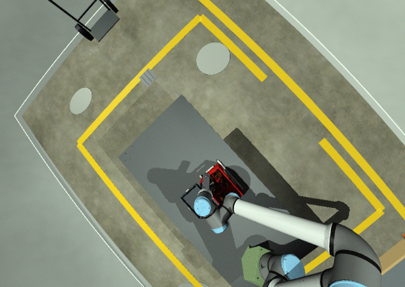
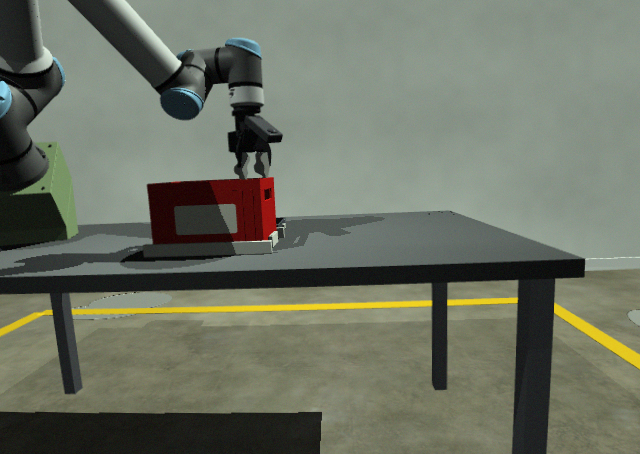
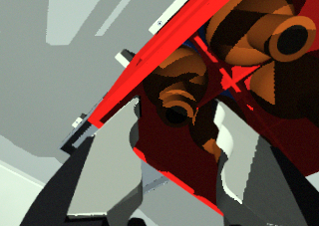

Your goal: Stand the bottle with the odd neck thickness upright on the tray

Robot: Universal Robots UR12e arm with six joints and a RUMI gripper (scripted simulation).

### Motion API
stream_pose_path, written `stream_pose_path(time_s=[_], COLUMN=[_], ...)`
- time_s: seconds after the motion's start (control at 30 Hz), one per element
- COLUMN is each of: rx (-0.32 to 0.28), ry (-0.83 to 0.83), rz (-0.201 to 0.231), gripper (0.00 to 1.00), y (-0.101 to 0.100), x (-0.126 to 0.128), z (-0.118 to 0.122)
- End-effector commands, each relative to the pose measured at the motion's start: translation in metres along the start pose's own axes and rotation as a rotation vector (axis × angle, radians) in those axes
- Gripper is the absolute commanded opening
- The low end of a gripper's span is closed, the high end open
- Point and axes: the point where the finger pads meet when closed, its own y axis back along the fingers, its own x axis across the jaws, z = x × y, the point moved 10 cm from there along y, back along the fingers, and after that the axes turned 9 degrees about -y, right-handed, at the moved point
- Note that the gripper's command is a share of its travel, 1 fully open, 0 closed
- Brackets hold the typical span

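The red crate (image 1: 233, 181) (image 2: 196, 193) (image 3: 159, 52) stands on the table and holds several brown bottles. My gripper (image 2: 253, 176) (image 3: 175, 99) points down at one end of the crate, fingertips about level with its rim. It is part open and empty. One upright bottle (image 3: 181, 62) shows beyond and between the fingertips, its mouth facing up. A second bottle (image 3: 291, 39) stands farther along the crate; others are partly hidden by shadow. I cannot tell which neck differs. The tray (image 1: 188, 191), dark-rimmed, lies beside the crate, partly under the arm in the top view.
Light strips (image 2: 186, 248) (image 3: 174, 9) run along the crate's foot. The grey table (image 1: 176, 127) (image 2: 392, 242) extends beyond the crate. The arm's green base (image 1: 253, 265) (image 2: 62, 196) stands at the other end. A hand truck (image 1: 104, 26) is off the table.
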Motion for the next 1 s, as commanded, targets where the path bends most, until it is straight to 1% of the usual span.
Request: stream_pose_path(time_s=[0.0,0.17,0.3,0.37,0.87,0.97], rx=[0.001,0.001,0.001,0.001,0.001,0.001], ry=[0.0,0.0,0.0,0.0,0.0,0.0], rz=[-0.001,-0.001,-0.001,-0.001,-0.001,-0.001], gripper=[0.38,0.38,0.38,0.38,0.38,0.38], y=[0.002,0.007,0.016,0.016,0.064,0.067], x=[0.0,0.0,0.0,0.0,0.0,0.0], z=[0.0,0.0,0.0,0.0,0.0,0.0])
